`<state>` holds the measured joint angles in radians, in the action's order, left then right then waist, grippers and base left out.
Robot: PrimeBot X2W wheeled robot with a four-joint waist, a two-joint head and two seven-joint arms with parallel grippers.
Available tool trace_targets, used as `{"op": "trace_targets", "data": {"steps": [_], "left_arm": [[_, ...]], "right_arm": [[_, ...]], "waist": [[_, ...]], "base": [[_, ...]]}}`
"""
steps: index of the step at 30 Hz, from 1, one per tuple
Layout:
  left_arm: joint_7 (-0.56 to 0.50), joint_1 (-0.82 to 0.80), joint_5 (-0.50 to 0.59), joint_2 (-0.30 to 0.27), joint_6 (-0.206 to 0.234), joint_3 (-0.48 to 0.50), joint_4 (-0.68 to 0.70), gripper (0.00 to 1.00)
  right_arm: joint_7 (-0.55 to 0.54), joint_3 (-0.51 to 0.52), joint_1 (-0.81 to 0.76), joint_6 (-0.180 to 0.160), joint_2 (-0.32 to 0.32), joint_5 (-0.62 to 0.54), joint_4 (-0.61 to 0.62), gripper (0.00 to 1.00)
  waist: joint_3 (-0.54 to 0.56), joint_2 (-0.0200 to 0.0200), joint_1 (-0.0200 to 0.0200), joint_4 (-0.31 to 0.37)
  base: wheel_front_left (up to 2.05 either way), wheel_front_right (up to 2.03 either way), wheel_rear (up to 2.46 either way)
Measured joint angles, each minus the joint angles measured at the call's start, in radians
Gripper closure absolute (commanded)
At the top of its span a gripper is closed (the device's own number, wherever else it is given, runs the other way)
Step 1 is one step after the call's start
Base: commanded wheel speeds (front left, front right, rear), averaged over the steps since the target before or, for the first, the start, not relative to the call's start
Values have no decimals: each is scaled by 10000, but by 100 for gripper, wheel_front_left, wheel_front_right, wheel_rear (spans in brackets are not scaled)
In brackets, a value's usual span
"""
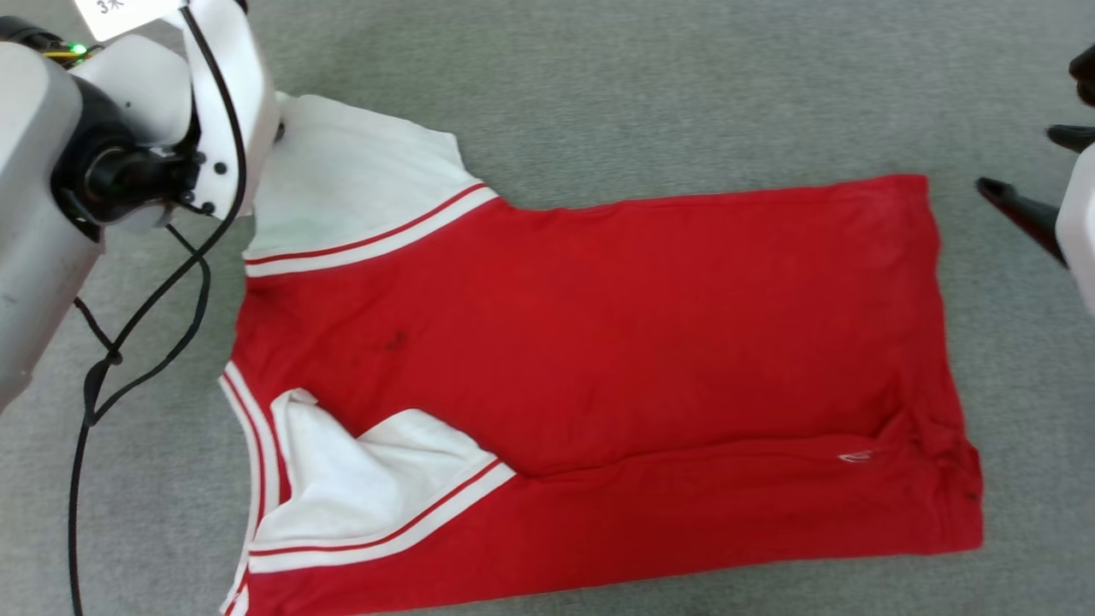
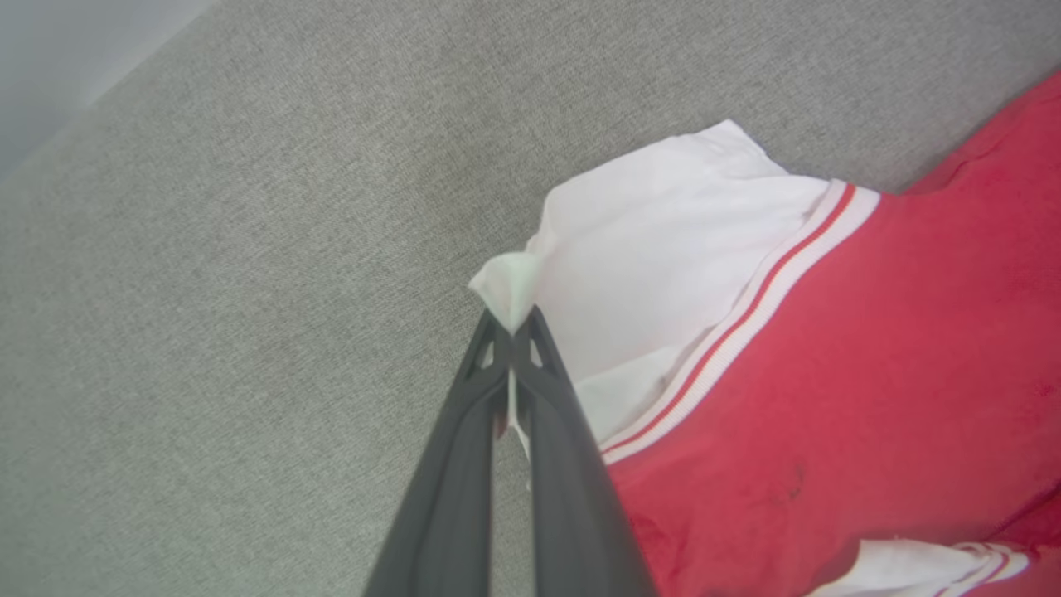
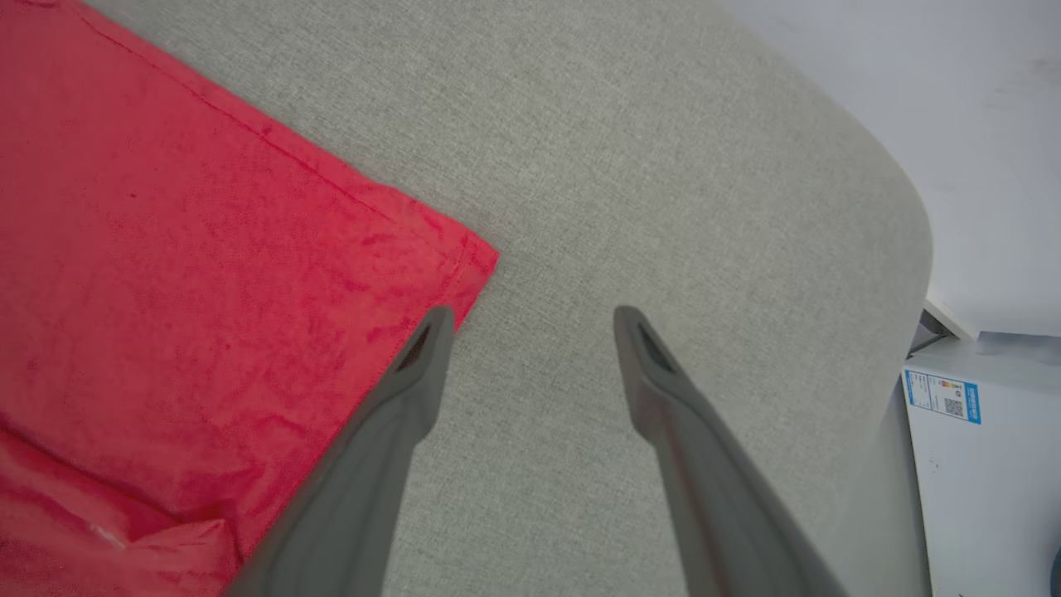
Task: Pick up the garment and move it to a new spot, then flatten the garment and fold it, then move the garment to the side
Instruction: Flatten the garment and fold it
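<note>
The garment point(image 1: 599, 342), red with white sleeves and striped trim, lies spread flat on the grey surface, its lower edge folded up. In the left wrist view my left gripper point(image 2: 512, 322) is shut on the outer corner of the far white sleeve point(image 2: 663, 249), and a tuft of white cloth sticks out past the tips. In the head view the left forearm point(image 1: 214, 103) hides those fingers. My right gripper point(image 3: 530, 323) is open well above the surface, its left finger point(image 3: 414, 373) over the garment's hem corner point(image 3: 464, 265). It also appears at the head view's right edge point(image 1: 1022, 162).
The grey fabric surface point(image 1: 599, 103) extends all around the garment. Its rounded edge point(image 3: 916, 249) lies right of my right gripper, with a white labelled box point(image 3: 978, 448) beyond it. A black cable point(image 1: 145, 316) hangs from the left arm beside the collar.
</note>
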<state>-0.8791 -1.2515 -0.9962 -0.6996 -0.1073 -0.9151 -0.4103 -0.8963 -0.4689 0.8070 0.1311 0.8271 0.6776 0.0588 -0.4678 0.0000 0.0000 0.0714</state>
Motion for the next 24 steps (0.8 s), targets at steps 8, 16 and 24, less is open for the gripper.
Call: {"op": "trace_targets", "data": {"steps": [8, 16, 24], "left_arm": [[290, -272, 61, 288, -75, -15, 443, 100], [476, -507, 77, 391, -132, -52, 692, 100], [654, -513, 77, 393, -161, -234, 773, 100]], "right_arm": [[-1484, -934, 1354, -2, -303, 800, -1611, 0], [-1051, -1732, 1624, -2, -846, 646, -2978, 0], [-617, -2527, 1713, -33, -658, 1114, -3501, 100]], "waist": [[-346, 0, 1, -610], [-789, 0, 0, -979], [-892, 0, -1, -1106]], "base": [[0, 0, 0], [0, 0, 0], [0, 0, 0]]}}
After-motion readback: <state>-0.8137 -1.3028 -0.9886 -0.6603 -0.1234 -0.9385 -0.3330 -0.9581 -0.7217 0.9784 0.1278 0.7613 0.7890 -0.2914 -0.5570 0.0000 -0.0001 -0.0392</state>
